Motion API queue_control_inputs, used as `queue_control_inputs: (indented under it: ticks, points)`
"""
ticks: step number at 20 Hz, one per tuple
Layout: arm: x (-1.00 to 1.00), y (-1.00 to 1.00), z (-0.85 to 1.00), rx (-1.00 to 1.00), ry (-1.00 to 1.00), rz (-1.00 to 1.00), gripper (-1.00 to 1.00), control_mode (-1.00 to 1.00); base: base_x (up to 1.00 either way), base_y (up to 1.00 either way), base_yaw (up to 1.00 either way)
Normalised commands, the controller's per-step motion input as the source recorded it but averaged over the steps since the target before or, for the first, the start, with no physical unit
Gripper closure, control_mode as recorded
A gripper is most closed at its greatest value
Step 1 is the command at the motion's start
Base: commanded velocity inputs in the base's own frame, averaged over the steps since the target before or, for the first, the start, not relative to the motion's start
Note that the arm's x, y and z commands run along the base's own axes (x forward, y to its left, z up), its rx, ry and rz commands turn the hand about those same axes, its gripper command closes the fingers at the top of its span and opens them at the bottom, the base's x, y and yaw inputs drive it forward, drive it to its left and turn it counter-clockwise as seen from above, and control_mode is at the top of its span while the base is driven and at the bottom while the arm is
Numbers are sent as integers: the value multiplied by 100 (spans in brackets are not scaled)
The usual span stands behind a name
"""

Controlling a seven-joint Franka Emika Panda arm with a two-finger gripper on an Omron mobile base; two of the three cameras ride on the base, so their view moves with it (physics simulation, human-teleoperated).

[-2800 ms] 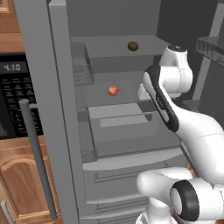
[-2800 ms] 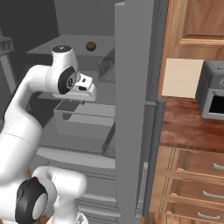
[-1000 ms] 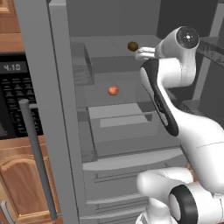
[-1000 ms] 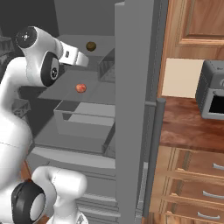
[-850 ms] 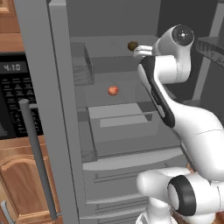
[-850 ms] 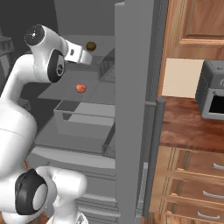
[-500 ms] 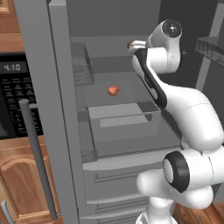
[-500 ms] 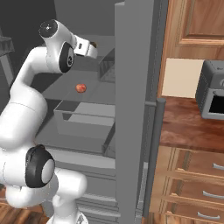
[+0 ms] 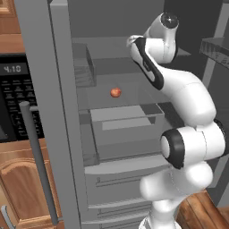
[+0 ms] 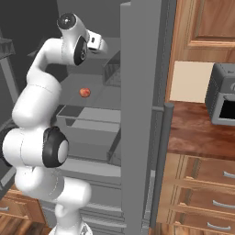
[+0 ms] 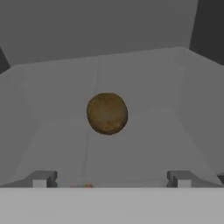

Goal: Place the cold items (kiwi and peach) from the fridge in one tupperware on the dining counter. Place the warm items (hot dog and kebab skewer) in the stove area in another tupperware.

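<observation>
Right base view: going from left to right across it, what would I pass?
White robot arm → peach on a fridge shelf → grey fridge door with its bar handle → wooden drawers → grey oven on the counter.

A home kitchen: an open grey fridge (image 9: 67,134) fills mid-frame, a microwave (image 9: 18,98) sits at left, wooden drawers (image 10: 202,183) and a reddish countertop (image 10: 197,133) at right
</observation>
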Motion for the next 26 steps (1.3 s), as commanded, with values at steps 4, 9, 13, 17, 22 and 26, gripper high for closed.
queue_control_inputs:
  ticks: [4,9,13,17,22,26]
  points:
    - [49,0,0,-2,6,14,-100,-100,0,0,0]
    - [33,0,0,-3,0,7,-100,-100,0,0,0]
    - [21,0,-1,-3,0,0,-100,-100,0,0,0]
    - [26,0,-8,-3,-2,0,-100,-100,0,0,0]
    - [28,0,-16,-1,0,0,-100,-100,0,0,0]
    - [15,0,-5,0,2,0,-100,-100,0,0,0]
